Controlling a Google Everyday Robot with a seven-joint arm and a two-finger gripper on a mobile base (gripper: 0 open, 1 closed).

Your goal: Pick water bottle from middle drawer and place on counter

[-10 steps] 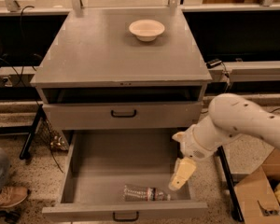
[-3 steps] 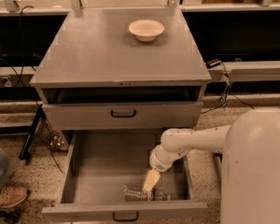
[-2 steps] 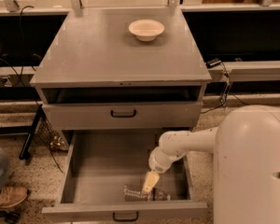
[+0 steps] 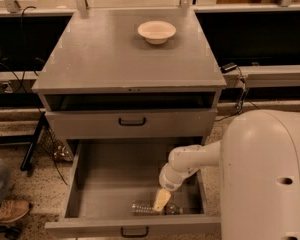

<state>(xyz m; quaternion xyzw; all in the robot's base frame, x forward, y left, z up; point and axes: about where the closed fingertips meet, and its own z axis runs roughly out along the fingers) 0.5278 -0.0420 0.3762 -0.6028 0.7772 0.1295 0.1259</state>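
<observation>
One gripper, pale and pointing downward, is seen at the end of the white arm, set low inside the near right part of the open middle drawer. Its tip is set against the water bottle about midway along the bottle's length; whether it is released or clenched on the bottle cannot be told. The water bottle is laid on its side on the drawer floor, lengthwise left to right, just beside the near front wall and right of centre. The rest of the floor is seen as bare grey metal. Above, an upper drawer is shut, and over it the tabletop is spread, the counter named in the task. A cream bowl is placed on its far part, well apart from the open drawer.

The step in hand is judged to be the grasp: the bottle is reached but not yet lifted. A firm closing across the ribbed body is called for next, then a straight lift clear of the front wall and of the shut drawer face above, before the bottle is carried up to a bare part of the tabletop, away from the bowl. Since the bottle is round and lying down, it could be rolled toward the wall by an off-centre squeeze.
</observation>
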